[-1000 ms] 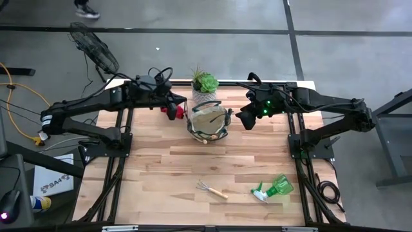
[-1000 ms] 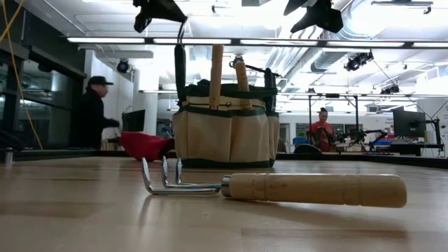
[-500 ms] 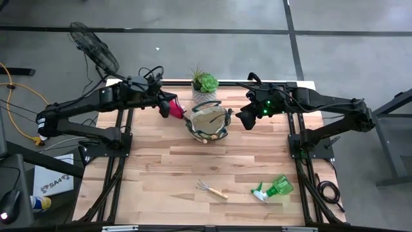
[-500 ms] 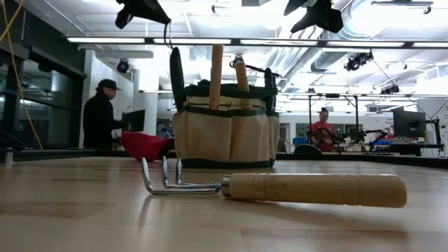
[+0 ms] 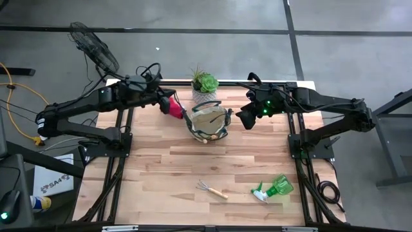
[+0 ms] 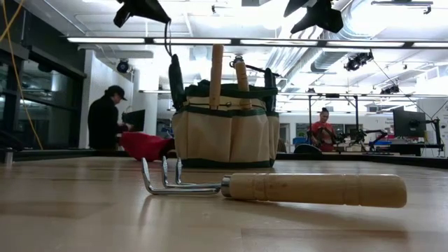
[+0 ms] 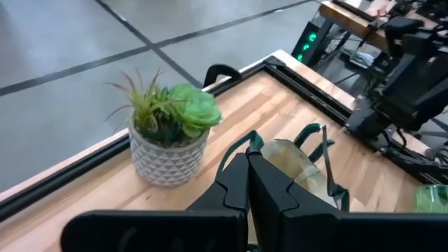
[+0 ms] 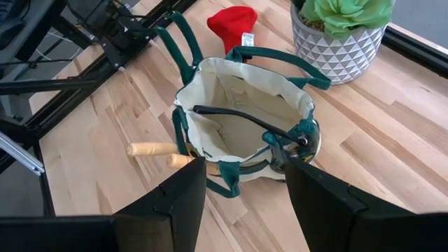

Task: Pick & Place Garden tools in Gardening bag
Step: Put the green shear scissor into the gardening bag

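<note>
**Bag in the middle, rake and sprayer left out front**

From my remote seat, the left tool [image 5: 172, 107] hung above the bench [image 5: 154, 167], its two dark fingers [image 7: 259, 189] pressed flat together with a thin dark strap between them. Just beside it on the pale wood planks lay the soft red glove [image 8: 233, 24], crumpled close against the gardening bag [image 5: 209, 122]. That bag was round, tan fabric with dark green rim and loop handles; two smooth wooden handles [image 6: 216, 65] stood up from its outer pockets and dark shears [image 8: 245, 119] lay across its mouth. Behind it stood a spiky succulent in a white patterned pot [image 5: 205, 85]. The right tool [image 5: 247, 118] hovered beside the bag, its fingers spread wide and empty. Well nearer the front edge lay the pronged metal rake [image 5: 212, 189] and the translucent green spray bottle [image 5: 273, 189] on its side.
</note>
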